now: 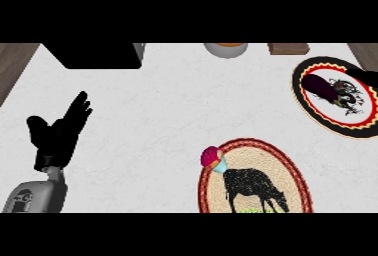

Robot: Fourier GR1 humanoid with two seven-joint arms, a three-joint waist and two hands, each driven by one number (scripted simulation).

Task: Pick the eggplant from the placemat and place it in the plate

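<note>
On the plate [319, 112] lies the eggplant [320, 85]; left hand [59, 132] rests open, holding nothing.

Placemat [289, 165] – tan, red rim, black cow; plate [314, 107] – black-red border.

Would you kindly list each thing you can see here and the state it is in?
Eggplant: lying on the plate, nothing holding it.
Plate: flat on the counter at right, cut by the view's edge.
Placemat: flat, with a small multicoloured object at its upper left edge.
Left hand: open, fingers up, resting at left.
Right hand: only fingertips in view, at the right edge by the plate.
Bowl: at the far edge, contents hidden.
</note>
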